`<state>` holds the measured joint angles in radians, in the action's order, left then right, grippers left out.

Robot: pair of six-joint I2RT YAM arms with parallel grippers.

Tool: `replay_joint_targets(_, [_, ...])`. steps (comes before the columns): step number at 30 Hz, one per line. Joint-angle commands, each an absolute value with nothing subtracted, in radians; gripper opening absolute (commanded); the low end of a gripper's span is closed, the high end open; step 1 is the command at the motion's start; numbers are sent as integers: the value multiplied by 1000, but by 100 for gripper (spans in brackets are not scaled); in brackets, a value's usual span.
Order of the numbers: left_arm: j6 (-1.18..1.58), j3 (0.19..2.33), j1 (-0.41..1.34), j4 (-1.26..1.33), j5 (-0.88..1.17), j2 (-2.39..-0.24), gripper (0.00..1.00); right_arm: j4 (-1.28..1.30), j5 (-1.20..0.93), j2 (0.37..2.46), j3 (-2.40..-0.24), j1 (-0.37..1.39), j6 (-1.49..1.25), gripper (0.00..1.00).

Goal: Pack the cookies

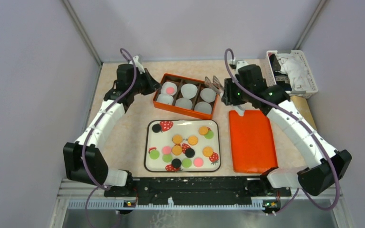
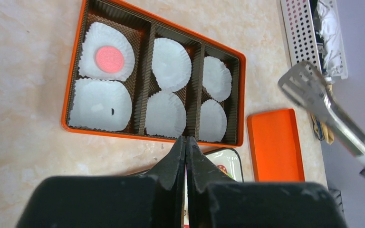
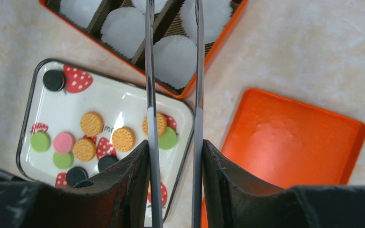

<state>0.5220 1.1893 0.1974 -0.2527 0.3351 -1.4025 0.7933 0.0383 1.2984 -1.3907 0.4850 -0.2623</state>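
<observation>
Gripped metal tongs [image 3: 149, 71] in the right gripper [image 3: 175, 152], fingers [image 3: 133, 175] pressed on both arms from outside, blades left parted and empty, probably to leave room for a cookie. Hovered over the right end of the box [image 3: 218, 42], just past the tray [image 3: 114, 102], tips pointed across the paper cups [image 3: 173, 59].

Held the left gripper [image 2: 186, 142] pinched fully together on nothing, beside the box's left end, apparently parked clear of the tongs.

Already packed: one pink cookie [image 2: 110, 58], centred in the far-left cup of six. Found nothing in the other five cups.

Left the rest of the cookies [image 1: 177, 139], orange, pink, green and black, scattered on the strawberry-print tray, between the box and the arm bases, within easy reach of the tongs.

Laid the orange lid [image 1: 251, 140] flat to the right of the tray, presumably set aside for closing the box last. Stood a white basket [image 1: 309, 76] at the far right corner.
</observation>
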Motion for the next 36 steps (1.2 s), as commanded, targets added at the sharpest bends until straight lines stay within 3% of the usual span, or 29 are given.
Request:
replay_joint_targets(1, [519,1241,199,-259,236,-1328,7,755,35,1231,-1383,605,-259,40])
replay_joint_targets(5, [523,1235,199,-256,200,-1301,11,749,31,1211,-1358,722,-284,39])
replay_joint_targets(20, [528,1232,199,-278,221,-1274,11,693,107,1297,-1226,1094,-326,40])
replay_joint_targets(36, [523,1220,199,-287,219,-1256,13,700,124,1293,-1082,1149,-399,40])
